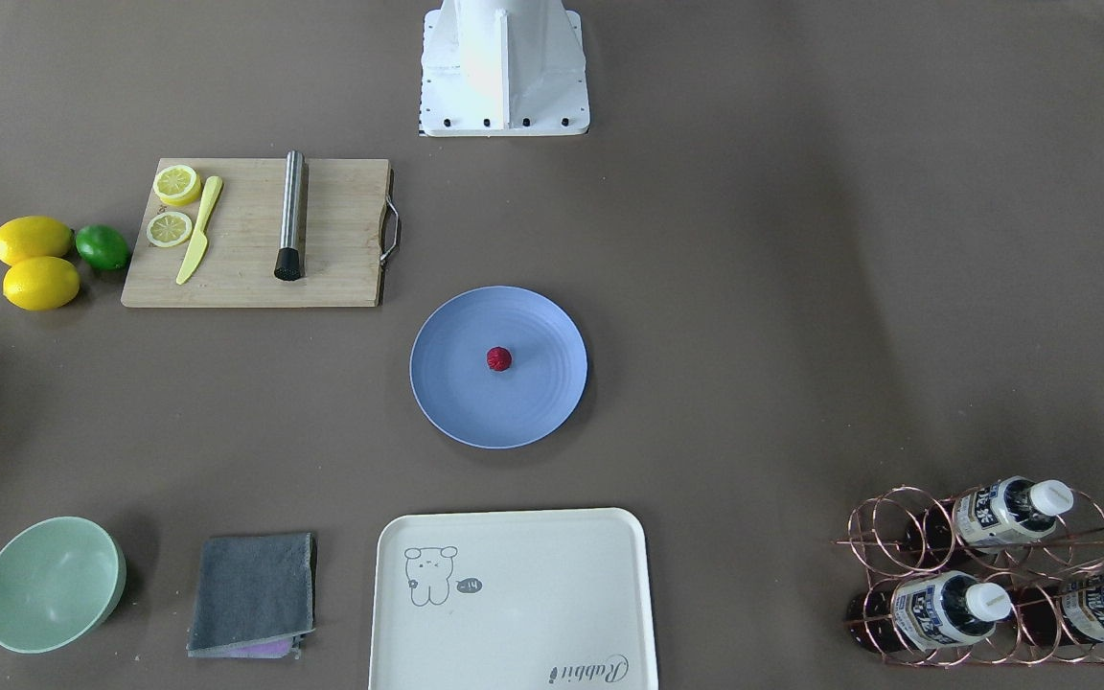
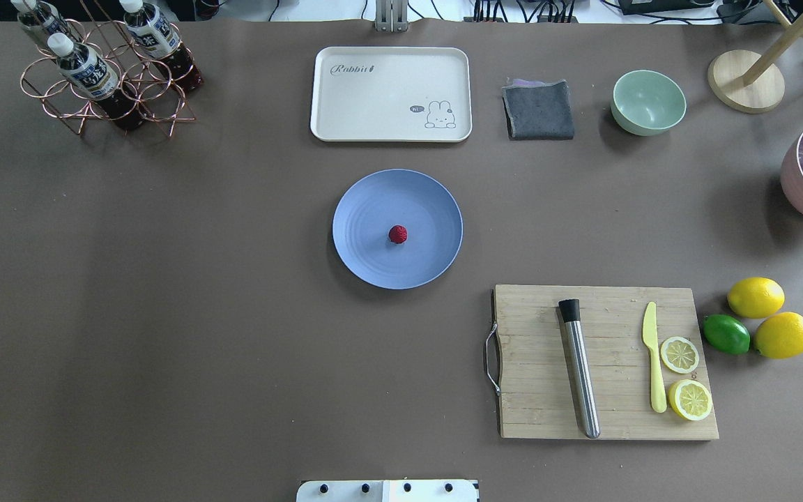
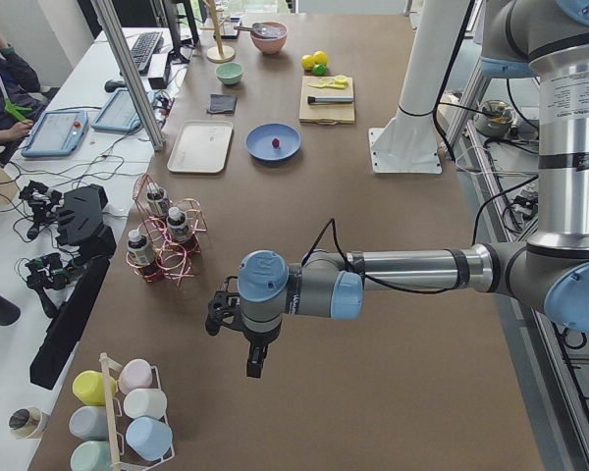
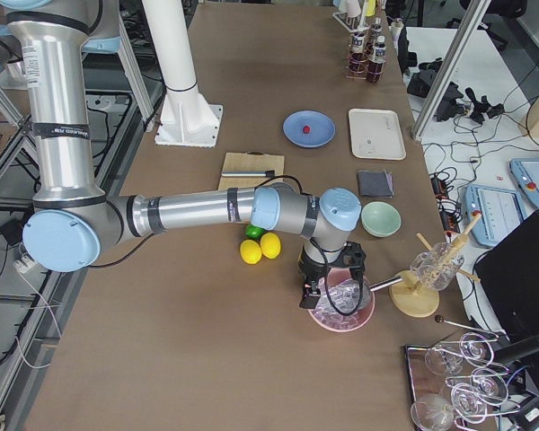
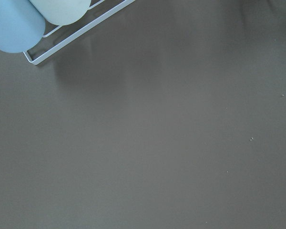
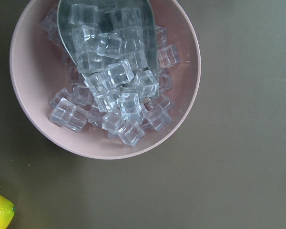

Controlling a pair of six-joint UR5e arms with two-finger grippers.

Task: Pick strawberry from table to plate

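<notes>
The strawberry (image 2: 397,234) lies near the middle of the plate (image 2: 373,268), at the centre of the overhead frame, touching only the plate's floor. Judged from that, the carrying is done, and the step in hand is simply to leave the berry undisturbed. Both arms are well apart from it, at opposite ends of the counter (image 2: 164,314). Any further move would best keep high and clear of the plate, since a small roundish berry on a shallow dish could roll at a nudge.

From left to right in the overhead frame:
- **Upper left:** a copper wire rack (image 2: 74,111) holds dark bottles (image 2: 88,73) with white caps.
- **Upper centre:** a smooth, matte, cream rectangular tray (image 2: 373,104).
- **Centre:** the periwinkle plate with faint concentric rings, holding the bumpy dark-red berry.
- **Upper right:** a folded grey cloth (image 2: 539,110) and a pale green bowl (image 2: 649,103).
- **Lower right:** a wooden cutting board (image 2: 534,404) carries a steel rod (image 2: 580,380), a yellow plastic knife (image 2: 654,362) and lemon slices (image 2: 679,354).
- **Far right:** glossy lemons (image 2: 755,297) and a lime (image 2: 726,334).

The left tool (image 3: 216,319) hangs over bare counter in the lower middle of the left side view. The right tool (image 4: 328,301) hovers above a pink bowl (image 4: 359,316) of clear ice cubes (image 6: 119,95). Whether either tool is released or clenched cannot be told.
</notes>
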